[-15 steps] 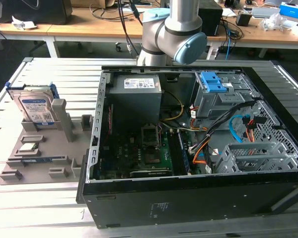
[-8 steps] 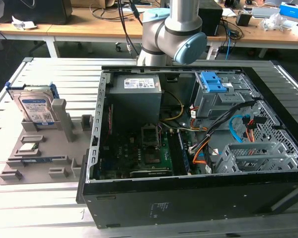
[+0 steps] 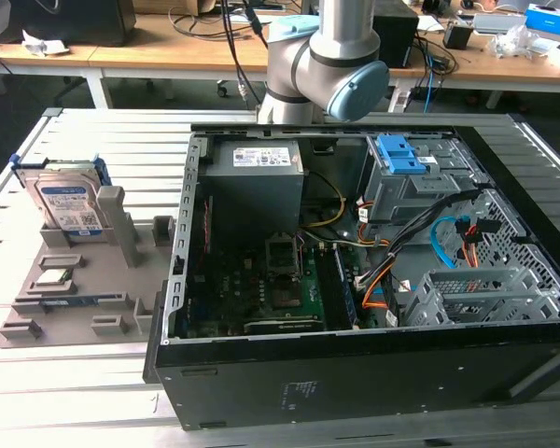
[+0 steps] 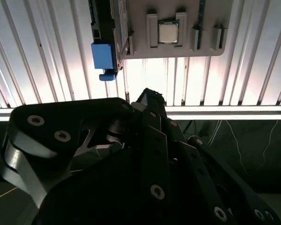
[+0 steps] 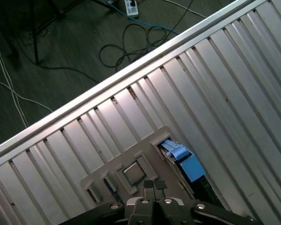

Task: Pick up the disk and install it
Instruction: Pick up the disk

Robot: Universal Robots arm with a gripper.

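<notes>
The disk [image 3: 67,203] is seen at the exterior view's left, a little above the middle of the frame. It is stood up on its edge in a grey holder [image 3: 84,280]. The holder is laid on the ribbed metal surface [image 3: 37,373], just beside the open computer case [image 3: 355,392].

Nothing is held by the gripper [image 5: 154,185]. In the first wrist view its jaws are seen pressed close together. The gripper is pointed toward the holder and is kept apart from the disk.

The disk is judged to be hard, stiff and a bit heavy for its size. Its smooth metal faces could slip, and it should not be bumped or dropped. It is best taken by its two flat faces near the free upper edge, clear of the blue frame [image 5: 187,165].
</notes>
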